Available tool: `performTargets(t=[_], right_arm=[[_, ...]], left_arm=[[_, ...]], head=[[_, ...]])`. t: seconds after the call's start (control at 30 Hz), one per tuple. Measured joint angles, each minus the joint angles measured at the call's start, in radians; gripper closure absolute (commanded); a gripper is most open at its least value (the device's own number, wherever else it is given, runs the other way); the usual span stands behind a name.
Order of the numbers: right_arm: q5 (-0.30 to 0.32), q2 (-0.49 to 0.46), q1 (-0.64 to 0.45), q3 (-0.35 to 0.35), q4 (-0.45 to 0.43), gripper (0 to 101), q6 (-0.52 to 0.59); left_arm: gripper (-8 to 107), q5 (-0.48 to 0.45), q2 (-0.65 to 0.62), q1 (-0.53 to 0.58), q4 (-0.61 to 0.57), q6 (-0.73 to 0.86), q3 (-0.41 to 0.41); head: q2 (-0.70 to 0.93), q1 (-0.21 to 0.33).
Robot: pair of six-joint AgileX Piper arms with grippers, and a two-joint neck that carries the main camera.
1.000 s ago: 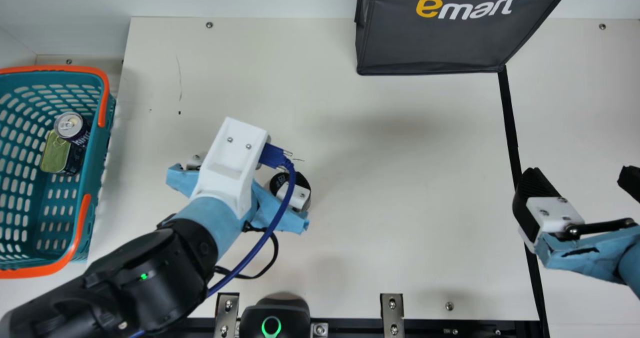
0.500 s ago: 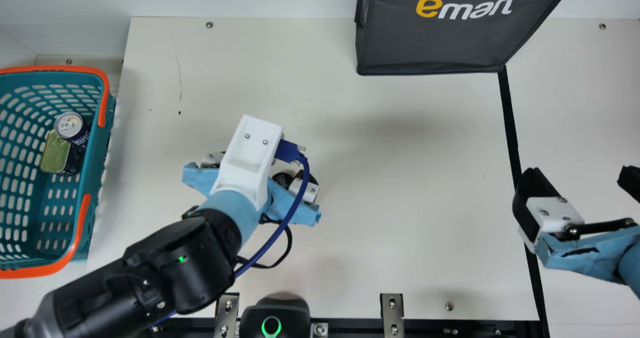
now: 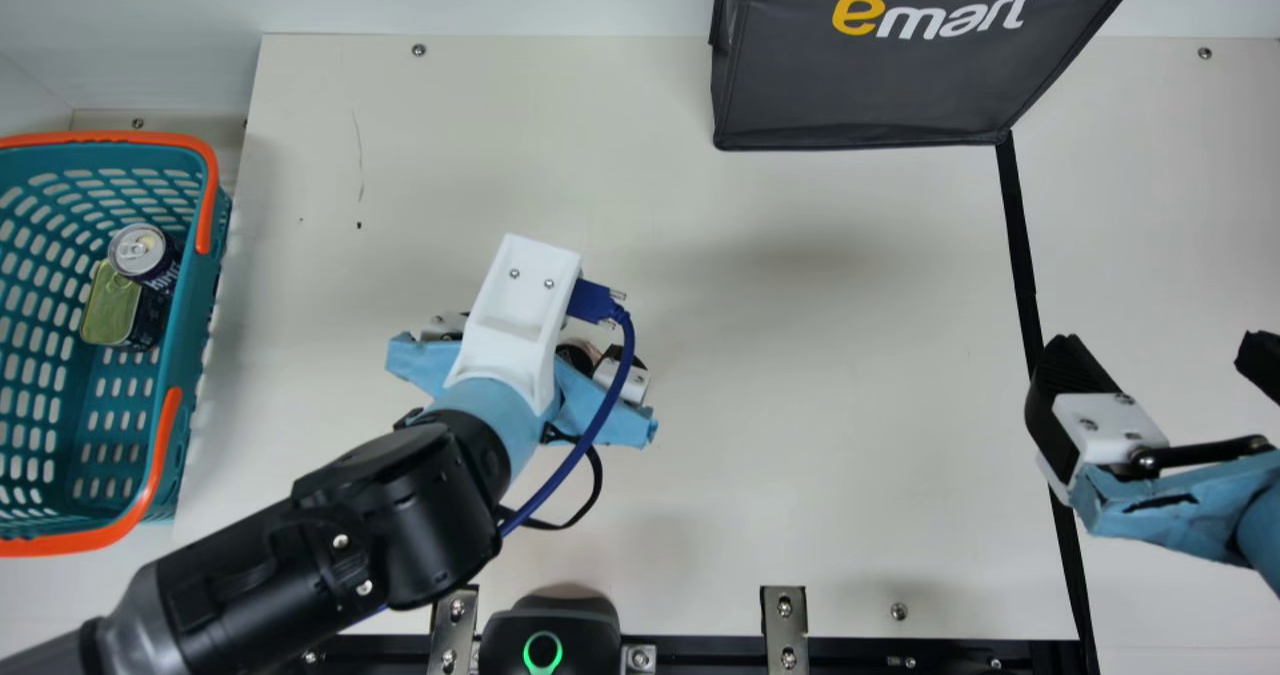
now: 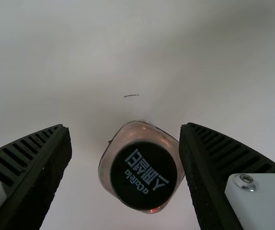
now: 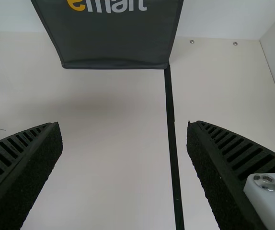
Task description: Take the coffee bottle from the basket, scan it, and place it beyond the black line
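My left gripper (image 3: 515, 315) is well above the table left of the middle, its fingers partly hidden by its own mount. The coffee bottle (image 3: 577, 357) shows partly beside it. In the left wrist view my left gripper (image 4: 125, 128) stands open above the upright bottle (image 4: 143, 175), whose black cap faces the camera; a wide gap separates it from one finger, while the other is very close. My right gripper (image 3: 1165, 355) is open and holds nothing, over the black line (image 3: 1018, 235). From the right wrist, the open gripper (image 5: 124, 128) spans the line (image 5: 172, 129).
A teal basket (image 3: 205, 355) with orange handles holds cans (image 3: 138, 250) at the far left. A dark bag (image 3: 860, 85) stands at the back, its corner at the line. A black device with a green ring (image 3: 543, 652) sits at the front edge.
My left gripper has moved rightward, shifting more over the bottle, which is now more covered by it. The right arm has kept still.
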State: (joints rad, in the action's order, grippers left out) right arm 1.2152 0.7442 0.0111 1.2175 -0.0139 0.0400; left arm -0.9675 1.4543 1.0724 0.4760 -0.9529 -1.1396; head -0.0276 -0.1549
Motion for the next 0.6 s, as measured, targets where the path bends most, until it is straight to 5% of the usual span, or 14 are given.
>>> performTargets(t=[0.27,0.6], right_arm=[[0.000,0.000,0.000,0.000,0.000,10,0.000],[-0.001,0.000,0.000,0.000,0.000,10,0.000]], left_arm=[[9,-0.014,0.002,0.015,-0.016,-0.014,-0.002],[76,-0.020,-0.005,0.013,-0.028,0.003,-0.017]], head=[[0.000,0.000],[0.000,0.000]])
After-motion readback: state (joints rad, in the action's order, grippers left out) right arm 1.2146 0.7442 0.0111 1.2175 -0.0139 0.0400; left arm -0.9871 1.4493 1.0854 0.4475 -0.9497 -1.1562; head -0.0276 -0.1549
